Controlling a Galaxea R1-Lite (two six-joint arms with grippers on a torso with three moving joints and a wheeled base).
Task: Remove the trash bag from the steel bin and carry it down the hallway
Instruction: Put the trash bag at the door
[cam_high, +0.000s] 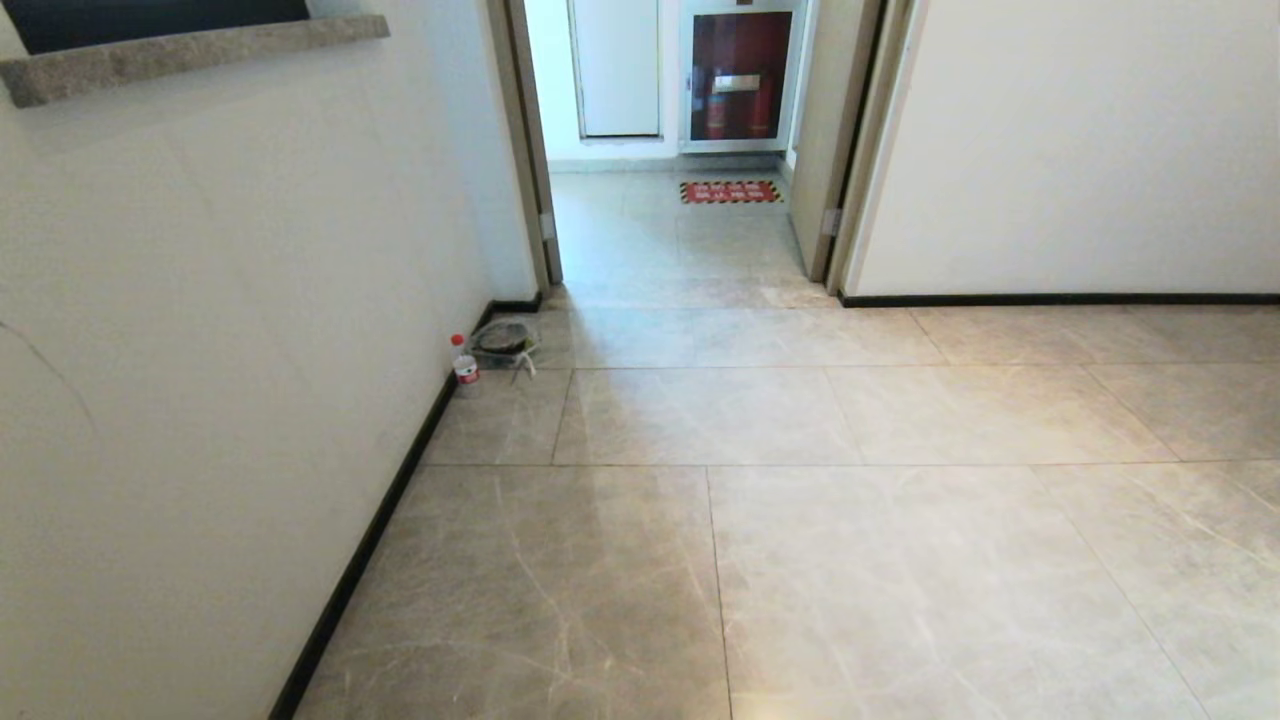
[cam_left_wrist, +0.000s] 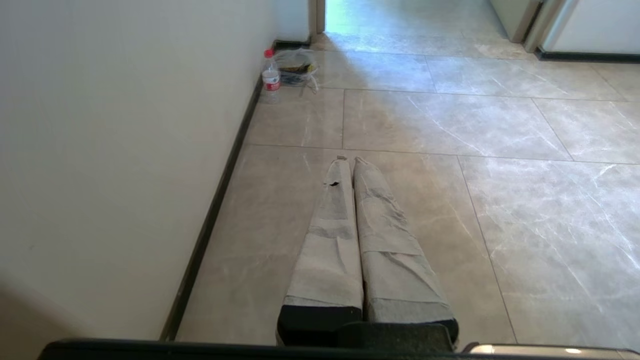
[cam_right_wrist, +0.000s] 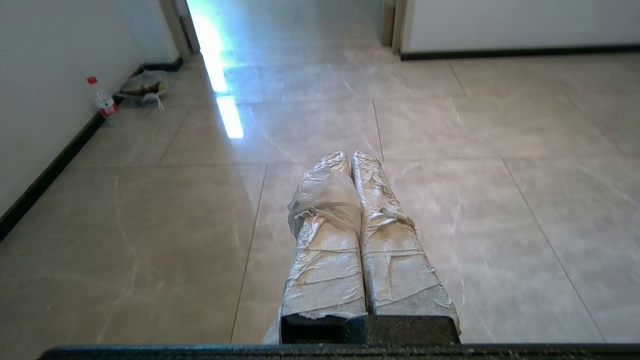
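Grey-beige marbled tiles (cam_high: 800, 560) are filling the hallway; neither arm is showing in the head view. Left gripper (cam_left_wrist: 348, 160) is hovering over the floor, taped fingers pressed together, empty. Right gripper (cam_right_wrist: 350, 156) likewise clenched, holding the trash bag. A bottle (cam_high: 464, 362) and a clear bag (cam_high: 503, 340) are sitting by the left wall. Steel bin is out of sight.

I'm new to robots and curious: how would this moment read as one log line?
left gripper: shut, empty | right gripper: shut, holding trash bag | steel bin: unseen | bottle by wall | doorway ahead
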